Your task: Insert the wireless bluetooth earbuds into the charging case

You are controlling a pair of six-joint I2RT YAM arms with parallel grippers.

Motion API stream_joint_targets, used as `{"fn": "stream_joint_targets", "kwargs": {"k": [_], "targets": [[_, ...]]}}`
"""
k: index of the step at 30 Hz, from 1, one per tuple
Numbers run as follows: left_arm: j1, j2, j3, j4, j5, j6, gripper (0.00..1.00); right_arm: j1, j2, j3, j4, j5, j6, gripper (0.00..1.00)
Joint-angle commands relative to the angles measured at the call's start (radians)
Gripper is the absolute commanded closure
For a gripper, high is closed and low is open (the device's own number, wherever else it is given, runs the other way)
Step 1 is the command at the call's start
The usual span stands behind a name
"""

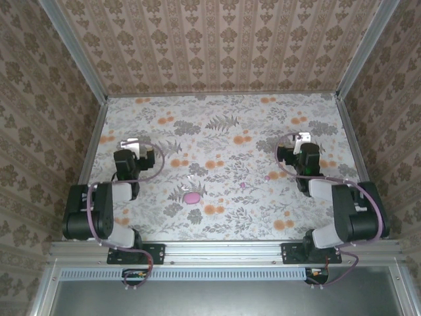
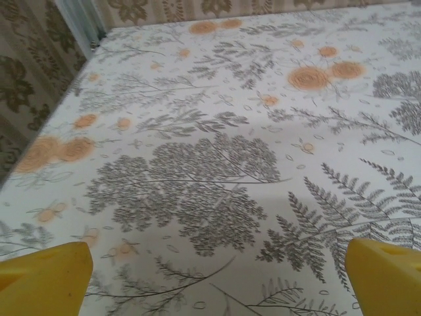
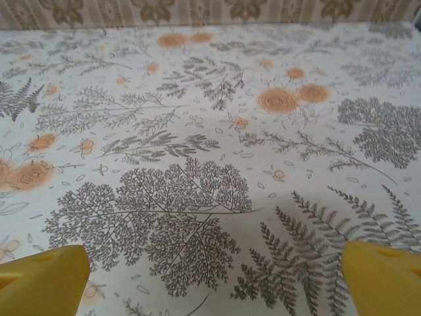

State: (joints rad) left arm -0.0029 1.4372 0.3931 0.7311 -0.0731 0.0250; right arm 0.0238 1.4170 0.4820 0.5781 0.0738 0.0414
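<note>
earbuds (image 1: 242,185) lie between left claw (image 1: 130,143) and right claw (image 1: 301,138), touching neither.

The floral table cover (image 1: 223,131) looks matt and smooth. Walls (image 1: 217,46) at nine, twelve and three o'clock wear matt patterned paper. The frame rail (image 1: 223,251) at six o'clock is brushed metal. Arm housings (image 1: 79,214) are black and white plastic, faintly glossy. Left gripper's fingers (image 2: 46,280) and right gripper's fingers (image 3: 381,276) look matt yellow.
</note>
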Motion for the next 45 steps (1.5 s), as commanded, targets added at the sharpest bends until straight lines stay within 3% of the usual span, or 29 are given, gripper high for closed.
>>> {"fn": "stream_joint_targets", "kwargs": {"k": [1, 3, 7, 10, 11, 15, 18, 21, 26, 29, 33, 35, 41, 45], "targets": [[0.058, -0.090, 0.067, -0.134, 0.023, -0.078, 0.00, -0.001, -0.084, 0.187, -0.408, -0.004, 0.076, 0.00], [0.074, -0.143, 0.092, -0.191, 0.008, -0.117, 0.00, -0.002, -0.096, 0.273, -0.596, -0.054, 0.112, 0.00], [0.080, -0.274, 0.127, -0.302, 0.016, -0.202, 0.00, -0.005, -0.125, 0.362, -0.801, -0.143, 0.290, 0.00], [0.086, -0.381, 0.181, -0.549, -0.091, -0.418, 0.00, -0.011, -0.142, 0.369, -0.876, -0.247, 0.343, 0.00], [0.094, -0.409, 0.202, -0.631, -0.060, -0.445, 0.00, -0.012, -0.152, 0.366, -0.888, -0.286, 0.349, 0.00], [0.109, -0.466, 0.252, -0.792, 0.237, -0.461, 0.00, -0.012, -0.197, 0.337, -0.911, -0.421, 0.373, 0.00], [0.079, -0.474, 0.262, -0.859, 0.365, -0.480, 0.00, -0.012, -0.189, 0.365, -0.981, -0.521, 0.351, 0.07], [0.024, -0.507, 0.246, -0.903, 0.362, -0.502, 0.00, -0.006, -0.167, 0.382, -1.022, -0.596, 0.342, 0.13], [-0.051, -0.603, 0.189, -0.901, 0.327, -0.539, 0.00, 0.027, -0.095, 0.429, -1.107, -0.588, 0.283, 0.26], [-0.086, -0.623, 0.164, -0.897, 0.330, -0.555, 0.00, 0.034, -0.086, 0.417, -1.136, -0.476, 0.310, 0.27], [-0.146, -0.602, 0.160, -0.897, 0.325, -0.561, 0.00, 0.046, -0.067, 0.384, -1.061, -0.578, 0.364, 0.28], [-0.176, -0.579, 0.162, -0.899, 0.312, -0.565, 0.00, 0.090, -0.047, 0.377, -1.015, -0.613, 0.398, 0.29], [-0.229, -0.460, 0.228, -1.052, 0.272, -0.537, 0.08, 0.296, 0.096, 0.468, -0.997, -0.556, 0.397, 0.33], [-0.244, -0.459, 0.222, -1.101, 0.197, -0.561, 0.09, 0.460, 0.203, 0.578, -1.019, -0.562, 0.300, 0.37]]}}
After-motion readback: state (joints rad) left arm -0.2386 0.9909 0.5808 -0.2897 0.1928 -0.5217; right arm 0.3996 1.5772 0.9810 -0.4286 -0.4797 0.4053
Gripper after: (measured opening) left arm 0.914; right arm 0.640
